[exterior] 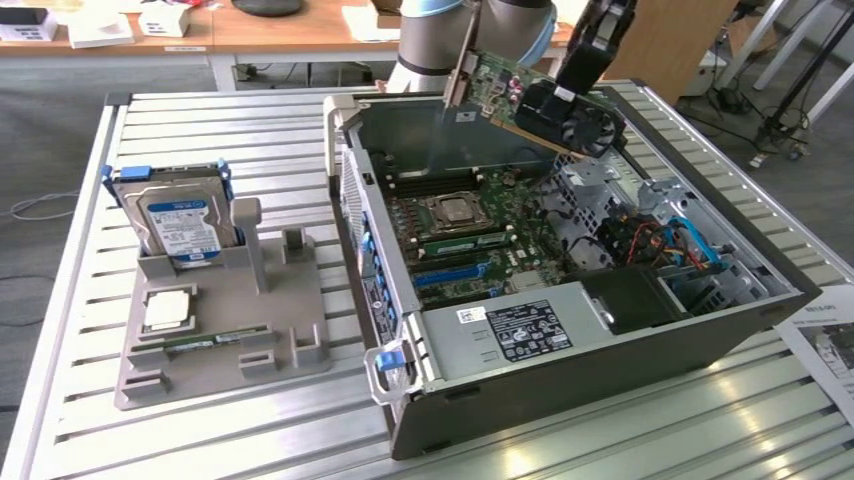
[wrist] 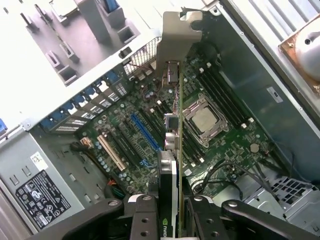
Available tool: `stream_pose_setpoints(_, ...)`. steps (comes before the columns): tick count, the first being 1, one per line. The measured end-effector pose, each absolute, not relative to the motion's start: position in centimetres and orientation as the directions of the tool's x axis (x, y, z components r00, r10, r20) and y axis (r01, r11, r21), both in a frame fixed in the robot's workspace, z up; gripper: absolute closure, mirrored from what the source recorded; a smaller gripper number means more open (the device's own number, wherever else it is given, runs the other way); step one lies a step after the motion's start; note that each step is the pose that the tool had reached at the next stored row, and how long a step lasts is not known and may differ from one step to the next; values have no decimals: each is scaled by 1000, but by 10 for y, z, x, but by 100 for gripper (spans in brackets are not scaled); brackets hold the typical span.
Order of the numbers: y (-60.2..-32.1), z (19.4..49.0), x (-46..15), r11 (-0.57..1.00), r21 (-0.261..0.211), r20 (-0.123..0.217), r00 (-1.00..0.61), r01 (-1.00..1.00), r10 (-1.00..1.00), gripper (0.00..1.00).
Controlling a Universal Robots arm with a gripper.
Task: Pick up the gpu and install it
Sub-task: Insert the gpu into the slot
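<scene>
The gripper is clamping its fingers on one end of the graphics card and holding it tilted in the air over the far side of the open computer case, above the motherboard. The case is sitting mid-table. A grey tray with a hard drive is lying near the table's edge at the exterior view's left.
</scene>
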State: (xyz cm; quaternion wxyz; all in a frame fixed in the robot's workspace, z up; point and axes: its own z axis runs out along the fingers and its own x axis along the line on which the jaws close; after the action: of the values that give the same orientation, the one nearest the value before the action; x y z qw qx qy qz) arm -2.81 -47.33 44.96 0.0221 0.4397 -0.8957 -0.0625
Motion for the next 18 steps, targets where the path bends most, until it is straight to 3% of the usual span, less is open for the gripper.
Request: stream_pose_setpoints(18,-473,450,-28,389,91,-53,-394,-917,-917,73)
